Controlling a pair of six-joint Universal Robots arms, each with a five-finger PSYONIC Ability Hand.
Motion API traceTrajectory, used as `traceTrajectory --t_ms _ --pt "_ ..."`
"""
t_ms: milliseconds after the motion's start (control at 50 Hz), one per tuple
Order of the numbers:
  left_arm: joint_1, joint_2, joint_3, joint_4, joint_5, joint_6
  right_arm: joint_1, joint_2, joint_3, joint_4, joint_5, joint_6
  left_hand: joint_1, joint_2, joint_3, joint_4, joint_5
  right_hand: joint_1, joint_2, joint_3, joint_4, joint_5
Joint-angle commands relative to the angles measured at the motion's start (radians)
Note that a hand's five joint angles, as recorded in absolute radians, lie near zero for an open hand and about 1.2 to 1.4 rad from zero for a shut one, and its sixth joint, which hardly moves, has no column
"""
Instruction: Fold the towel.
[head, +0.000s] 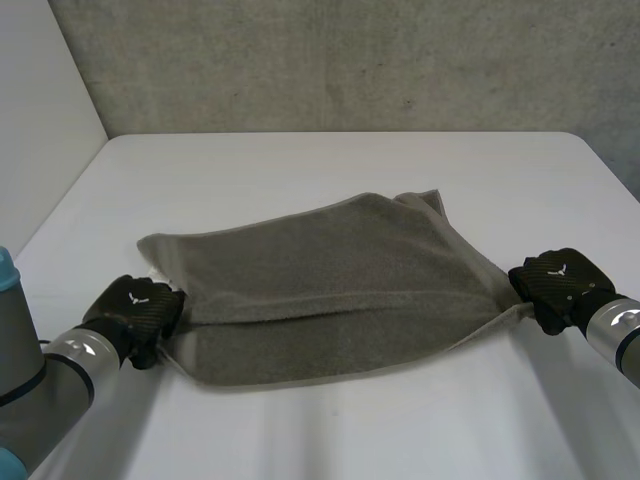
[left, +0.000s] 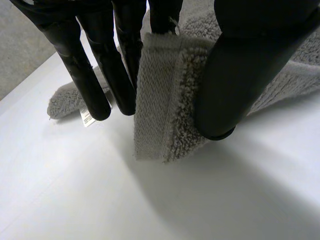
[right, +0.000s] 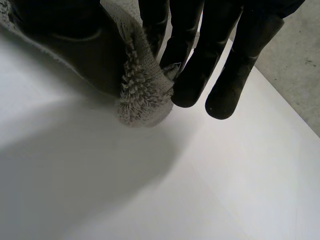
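Note:
A grey towel (head: 330, 280) lies in the middle of the white table (head: 330, 165), its upper layer doubled over a lower one that sticks out along the near side. My left hand (head: 135, 310) is at the towel's left edge near the front corner. In the left wrist view that corner (left: 160, 100) is pinched between the thumb (left: 240, 75) and the fingers behind it. My right hand (head: 558, 285) is at the towel's right edge. There a bunched bit of towel edge (right: 145, 90) sits pinched between the thumb and fingers (right: 200, 60), just above the table.
A small white label (left: 87, 117) hangs from the towel beside my left fingers. A grey wall (head: 350, 60) stands behind the table's far edge, and a pale wall (head: 40, 120) runs along its left side.

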Motion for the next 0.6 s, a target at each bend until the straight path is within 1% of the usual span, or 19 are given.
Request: traceTrajectory --t_ms 20,160,200,220,240,260,280,300,340,360,380,400,420,440,460,480,520,580,600 --pt "0.015 -0.049 0.012 0.065 0.000 0.000 -0.001 -0.007 -0.003 0.003 0.002 0.002 0.473 0.476 0.476 0.476 0.480 0.053 0.060 0.061 0.055 0.053" --pt "0.016 0.013 0.060 0.100 -0.003 -0.008 -0.009 -0.055 -0.026 0.026 0.002 0.020 0.474 0.476 0.477 0.476 0.480 0.053 0.060 0.061 0.055 0.053" --pt "0.010 0.078 0.089 0.097 -0.004 -0.021 -0.001 -0.200 -0.057 0.077 0.002 0.022 0.474 0.476 0.477 0.476 0.480 0.053 0.060 0.061 0.055 0.053" --pt "0.005 0.148 0.115 0.097 -0.004 -0.046 -0.001 -0.201 -0.057 0.078 0.002 0.022 0.474 0.476 0.477 0.476 0.480 0.053 0.060 0.061 0.055 0.053" --pt "0.004 0.215 0.149 0.098 -0.004 -0.086 0.002 -0.277 -0.086 0.117 0.002 0.026 0.474 0.476 0.477 0.476 0.480 0.053 0.060 0.061 0.055 0.053" --pt "0.004 0.216 0.149 0.098 -0.004 -0.086 0.002 -0.277 -0.086 0.118 0.002 0.026 0.474 0.476 0.477 0.476 0.480 0.053 0.060 0.061 0.055 0.053" --pt "0.002 0.281 0.193 0.097 -0.006 -0.135 0.004 -0.343 -0.131 0.150 0.002 0.034 0.474 0.476 0.477 0.476 0.480 0.053 0.060 0.061 0.055 0.053" --pt "0.002 0.282 0.193 0.097 -0.006 -0.135 -0.001 -0.393 -0.190 0.180 0.002 0.052 0.474 0.476 0.477 0.476 0.480 0.053 0.060 0.061 0.055 0.053" --pt "0.002 0.390 0.306 0.077 -0.007 -0.246 -0.007 -0.435 -0.257 0.209 0.002 0.077 0.474 0.476 0.477 0.476 0.480 0.053 0.060 0.061 0.055 0.053" --pt "0.002 0.391 0.307 0.077 -0.007 -0.247 -0.012 -0.464 -0.332 0.242 0.001 0.111 0.474 0.476 0.477 0.476 0.480 0.053 0.060 0.061 0.055 0.053" --pt "0.004 0.430 0.362 0.048 -0.004 -0.289 -0.012 -0.465 -0.333 0.242 0.001 0.111 0.474 0.476 0.477 0.476 0.480 0.053 0.060 0.061 0.055 0.053" --pt "0.011 0.457 0.412 0.013 -0.004 -0.326 -0.024 -0.487 -0.421 0.284 0.001 0.149 0.474 0.476 0.477 0.476 0.480 0.053 0.060 0.061 0.055 0.053" --pt "0.011 0.457 0.413 0.013 -0.004 -0.327 -0.024 -0.488 -0.422 0.285 0.001 0.149 0.474 0.476 0.477 0.476 0.480 0.053 0.060 0.061 0.055 0.053" --pt "0.015 0.471 0.458 -0.025 -0.004 -0.351 -0.041 -0.497 -0.511 0.344 0.001 0.178 0.474 0.476 0.477 0.476 0.480 0.053 0.060 0.061 0.055 0.053" --pt "0.015 0.471 0.459 -0.026 -0.004 -0.351 -0.058 -0.494 -0.600 0.419 -0.001 0.195 0.474 0.476 0.477 0.476 0.480 0.053 0.060 0.061 0.055 0.053" --pt "0.015 0.474 0.494 -0.062 -0.004 -0.365 -0.058 -0.494 -0.601 0.420 -0.001 0.195 0.474 0.476 0.477 0.476 0.480 0.053 0.060 0.061 0.055 0.053" --pt "0.016 0.471 0.514 -0.092 -0.004 -0.371 -0.068 -0.478 -0.742 0.574 -0.015 0.198 0.474 0.476 0.477 0.476 0.480 0.053 0.060 0.061 0.055 0.053" --pt "0.016 0.458 0.516 -0.122 -0.003 -0.373 -0.068 -0.449 -0.787 0.642 -0.024 0.197 0.474 0.476 0.477 0.476 0.480 0.053 0.060 0.061 0.055 0.053" --pt "0.015 0.445 0.506 -0.130 -0.003 -0.370 -0.070 -0.401 -0.817 0.700 -0.025 0.195 0.474 0.476 0.477 0.476 0.480 0.053 0.060 0.061 0.055 0.053"
